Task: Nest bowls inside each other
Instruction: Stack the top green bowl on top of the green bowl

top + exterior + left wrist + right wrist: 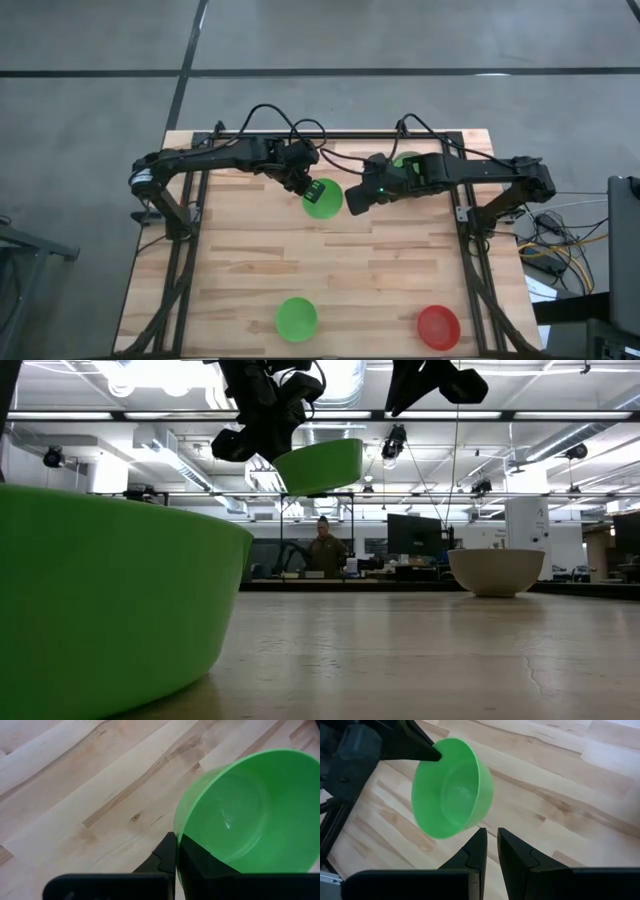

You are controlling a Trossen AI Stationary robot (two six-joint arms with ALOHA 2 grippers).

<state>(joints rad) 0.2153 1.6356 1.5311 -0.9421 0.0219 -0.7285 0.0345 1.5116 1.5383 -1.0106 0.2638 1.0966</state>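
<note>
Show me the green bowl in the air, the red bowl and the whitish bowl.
lifted green bowl [322, 198]: high view, inside.
red bowl [438, 326]: high view, middle.
whitish bowl [496, 571]: low view, outer wall.

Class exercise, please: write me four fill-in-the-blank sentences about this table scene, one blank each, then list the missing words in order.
1. The left gripper holds a ____ bowl by its rim.
2. That bowl hangs ____ the wooden table, not on it.
3. The right gripper holds ____.
4. At the table's near right corner sits a ____ bowl.

Missing words: green; above; nothing; red
</note>
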